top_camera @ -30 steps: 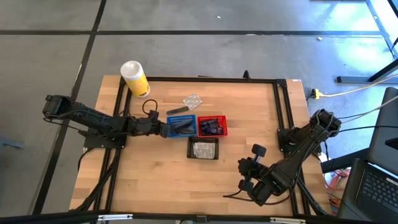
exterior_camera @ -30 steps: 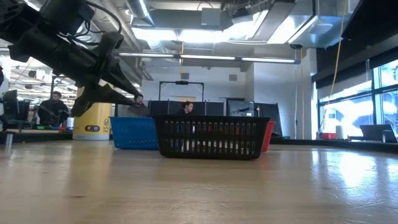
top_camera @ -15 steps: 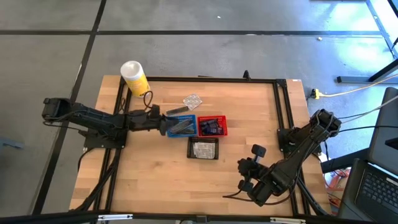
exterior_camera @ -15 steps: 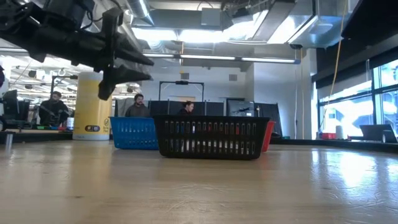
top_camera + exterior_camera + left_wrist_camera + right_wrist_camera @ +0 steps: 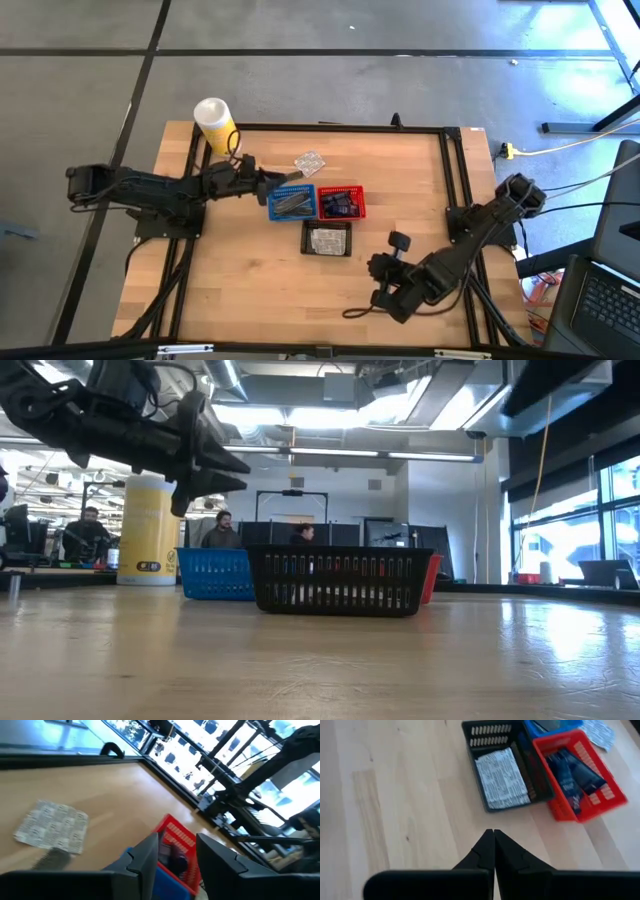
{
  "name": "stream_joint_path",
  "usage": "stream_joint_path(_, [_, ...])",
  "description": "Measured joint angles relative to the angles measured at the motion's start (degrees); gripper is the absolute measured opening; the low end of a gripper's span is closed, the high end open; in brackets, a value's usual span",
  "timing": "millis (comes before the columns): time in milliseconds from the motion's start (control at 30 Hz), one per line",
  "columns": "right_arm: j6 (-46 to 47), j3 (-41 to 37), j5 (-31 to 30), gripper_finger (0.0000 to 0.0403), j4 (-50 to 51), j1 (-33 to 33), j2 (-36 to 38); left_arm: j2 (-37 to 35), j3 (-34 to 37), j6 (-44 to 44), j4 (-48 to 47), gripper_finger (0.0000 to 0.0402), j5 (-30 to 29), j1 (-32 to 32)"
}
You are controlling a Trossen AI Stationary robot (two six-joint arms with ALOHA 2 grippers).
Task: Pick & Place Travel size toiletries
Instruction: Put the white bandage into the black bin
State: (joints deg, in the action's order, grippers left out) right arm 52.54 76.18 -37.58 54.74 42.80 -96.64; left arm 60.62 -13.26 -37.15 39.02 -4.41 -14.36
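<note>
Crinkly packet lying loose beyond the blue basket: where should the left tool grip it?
Probably across its narrower width, coming straight down: the packet lies flat on the table, with no upright side to pinch. Keep the left tool clear of the grey tube beside it.

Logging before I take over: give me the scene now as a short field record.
left gripper: open, empty, raised beside the blue basket
right gripper: shut, empty, raised over open table
blue basket: grey tubes
red basket: navy tubes
black basket: clear packet
loose on table: clear packet, grey tube
</note>
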Motion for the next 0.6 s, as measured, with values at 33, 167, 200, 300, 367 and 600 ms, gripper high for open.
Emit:
stream_joint_path(33, [-1.5, 0.0, 0.5, 0.0001, -1.0, -0.6, 0.0, 0.0, 0.0, 0.8, -0.2, 0.0126, 0.6, -1.0])
stream_joint_path(167, [-6.9, -1.2, 2.4, 0.0001, -5.6, -3.2, 0.0, 0.0, 0.0, 4.4, -0.2, 0.0121, 2.1, -4.3])
stream_joint_path(200, [-8.0, -1.6, 3.3, 0.0001, -6.4, -3.9, 0.0, 0.0, 0.0, 5.8, -0.2, 0.0120, 2.6, -4.9])
stream_joint_path(300, [-9.8, -2.3, 7.1, 0.0001, -8.8, -6.5, 0.0, 0.0, 0.0, 8.7, -0.2, 0.0120, 4.3, -6.3])
stream_joint_path(367, [-11.5, -2.4, 10.9, 0.0001, -10.5, -8.2, 0.0, 0.0, 0.0, 9.8, -0.2, 0.0122, 5.7, -6.6])
stream_joint_path(600, [-18.5, -2.4, 18.7, 0.0001, -19.8, -11.4, 0.0, 0.0, 0.0, 11.0, -0.2, 0.0122, 6.3, -6.8])
